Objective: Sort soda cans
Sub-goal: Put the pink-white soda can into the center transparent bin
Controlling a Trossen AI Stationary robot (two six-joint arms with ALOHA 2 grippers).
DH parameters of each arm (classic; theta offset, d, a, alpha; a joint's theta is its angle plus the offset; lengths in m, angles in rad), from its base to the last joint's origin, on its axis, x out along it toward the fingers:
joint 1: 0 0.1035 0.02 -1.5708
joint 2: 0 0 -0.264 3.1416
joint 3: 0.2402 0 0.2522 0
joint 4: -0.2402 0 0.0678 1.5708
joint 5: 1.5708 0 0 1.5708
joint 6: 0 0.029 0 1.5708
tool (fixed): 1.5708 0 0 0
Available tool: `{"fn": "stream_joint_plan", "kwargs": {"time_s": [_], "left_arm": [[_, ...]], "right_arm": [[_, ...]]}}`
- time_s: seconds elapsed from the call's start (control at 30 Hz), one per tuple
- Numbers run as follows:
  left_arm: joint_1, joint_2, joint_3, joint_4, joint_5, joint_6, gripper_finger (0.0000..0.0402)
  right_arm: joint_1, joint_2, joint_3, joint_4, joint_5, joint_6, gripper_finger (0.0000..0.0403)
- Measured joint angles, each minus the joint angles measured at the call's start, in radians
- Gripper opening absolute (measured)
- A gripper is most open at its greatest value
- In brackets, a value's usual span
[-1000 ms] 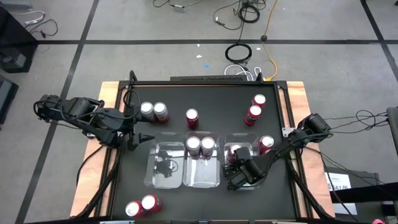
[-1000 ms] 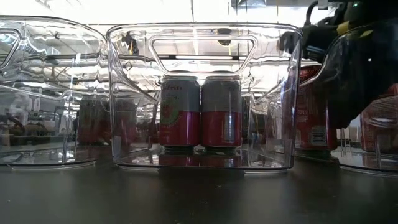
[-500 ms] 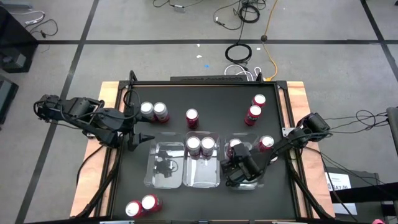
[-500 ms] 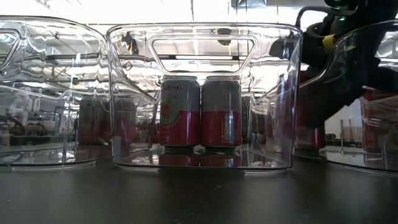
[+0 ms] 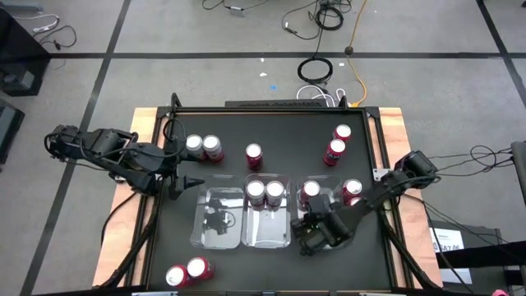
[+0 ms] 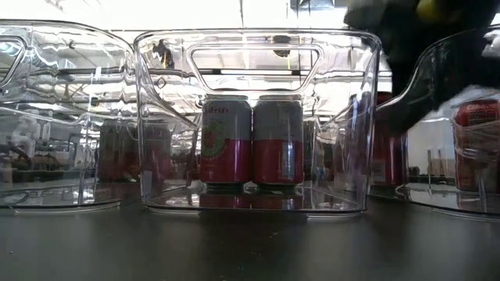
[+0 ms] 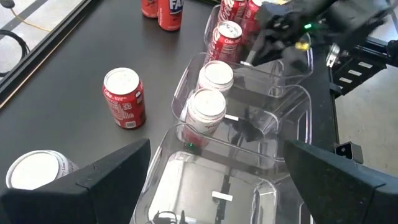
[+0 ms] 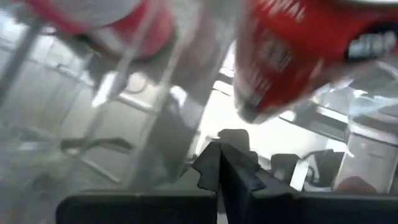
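The right end effector (image 5: 306, 241) sits low at the 6 o'clock end of the right-hand clear tray (image 5: 339, 243), fingers clenched together with nothing between them. One red can (image 5: 311, 192) stands upright inside that tray at its 12 o'clock end, just beyond the fingertips; a second red can (image 5: 352, 191) stands on the counter (image 5: 279, 131) just outside the tray's 3 o'clock wall. The middle tray (image 5: 268, 234) holds two cans (image 5: 265, 193) side by side. The left tray (image 5: 219, 222) holds no can. The left end effector (image 5: 196, 182) waits at the counter's 9 o'clock edge, fingers spread wide and empty. Loose cans remain at 12 o'clock (image 5: 253, 155), at 10 o'clock (image 5: 202, 147), at 1 o'clock (image 5: 338, 143) and at 7 o'clock (image 5: 186, 271).

Risks, as judged from here: the right arm is inside or against a light plastic tray, so any sideways sweep could drag the tray and knock the can within it. Shifting the tray toward 3 o'clock could topple the can standing outside. A closed tool can only push, never lift.
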Motion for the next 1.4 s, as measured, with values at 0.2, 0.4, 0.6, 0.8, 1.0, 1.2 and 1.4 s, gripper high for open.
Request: {"fn": "stream_joint_plan", "kwargs": {"time_s": [0.2,0.4,0.6,0.8,1.0,1.2,1.4], "left_arm": [[0.000,0.000,0.000,0.001,0.000,0.000,0.0374],[0.000,0.000,0.000,0.012,-0.008,0.000,0.0374],[0.000,0.000,0.000,0.017,-0.036,0.000,0.0374],[0.000,0.003,0.000,0.024,-0.039,0.000,0.0374],[0.000,0.003,0.000,0.029,-0.039,0.000,0.0374],[0.000,0.003,0.000,0.055,-0.028,0.007,0.0374],[0.001,0.001,0.000,0.070,-0.158,0.027,0.0375]], "right_arm": [[0.076,-0.003,0.208,-0.192,-0.004,0.020,0.0000],[0.143,-0.003,0.373,-0.266,-0.006,-0.011,0.0000],[0.192,-0.003,0.425,-0.224,-0.005,0.028,0.0000],[0.230,0.006,0.425,-0.129,0.002,0.134,0.0000],[0.244,0.032,0.424,-0.013,0.049,0.120,0.0000],[0.247,0.051,0.424,0.018,0.073,0.127,0.0000],[0.247,0.058,0.423,0.027,0.128,0.125,0.0000]]}}
